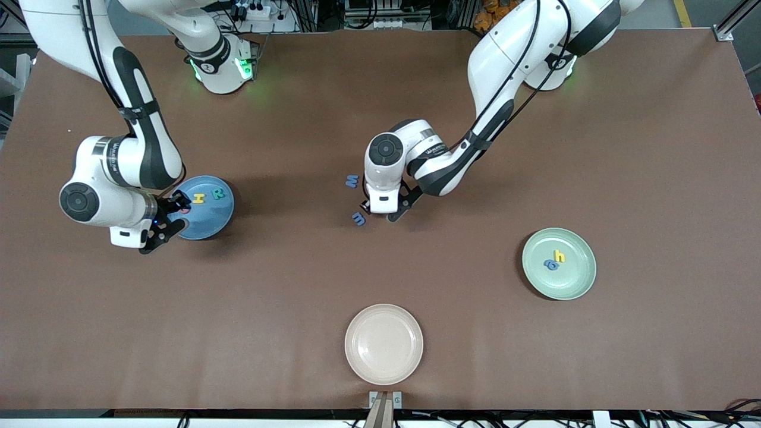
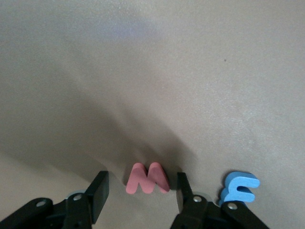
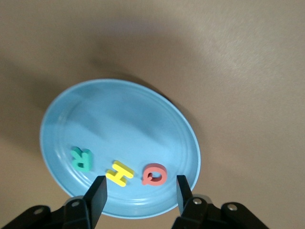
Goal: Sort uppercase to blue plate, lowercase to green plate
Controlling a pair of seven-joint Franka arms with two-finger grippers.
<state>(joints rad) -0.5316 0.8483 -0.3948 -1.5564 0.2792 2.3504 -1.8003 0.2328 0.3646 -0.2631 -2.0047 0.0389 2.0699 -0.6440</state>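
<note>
The blue plate [image 1: 209, 229] holds a yellow H [image 3: 119, 173], a teal R [image 3: 81, 159] and a red Q [image 3: 154, 174]. My right gripper [image 3: 140, 193] hangs open well above the plate's rim [image 3: 143, 212], by the Q, holding nothing. At mid-table my left gripper [image 2: 140, 194] stands open astride the red w [image 2: 147, 179], one finger [image 2: 183, 193] close against it. A small blue m [image 2: 240, 187] lies beside that finger. A larger blue W/M [image 1: 352, 181] lies farther from the front camera. The green plate [image 1: 574, 282] carries a yellow h [image 1: 559, 255] and a blue a-like letter [image 1: 552, 264].
A cream plate [image 1: 384, 343] sits near the table's front edge, midway along it. Bare brown table stretches between the plates. The left arm's wrist [image 1: 386, 154] hides the red w in the front view.
</note>
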